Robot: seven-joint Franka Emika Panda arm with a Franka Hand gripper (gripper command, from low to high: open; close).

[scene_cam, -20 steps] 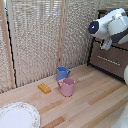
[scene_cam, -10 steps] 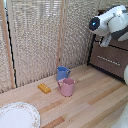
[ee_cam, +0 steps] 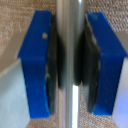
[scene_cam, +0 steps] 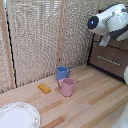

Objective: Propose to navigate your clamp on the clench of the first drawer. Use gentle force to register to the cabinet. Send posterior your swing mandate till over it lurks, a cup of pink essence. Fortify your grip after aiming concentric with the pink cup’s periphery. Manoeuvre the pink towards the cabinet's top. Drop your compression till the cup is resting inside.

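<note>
Clamp (ee_cam: pixel 68 62): closed on clench (ee_cam: pixel 69 30), pads touching bar both sides.
Cabinet (scene_cam: pixel 111 59): far right in exterior view.
Pink cup (scene_cam: pixel 67 87): on table, just beside blue mug (scene_cam: pixel 62 73), well left of cabinet.

the claw (ee_cam: pixel 69 65) pinches the clench (ee_cam: pixel 69 30), a slim silvery bar, between its blue fingers (ee_cam: pixel 37 62).
</note>
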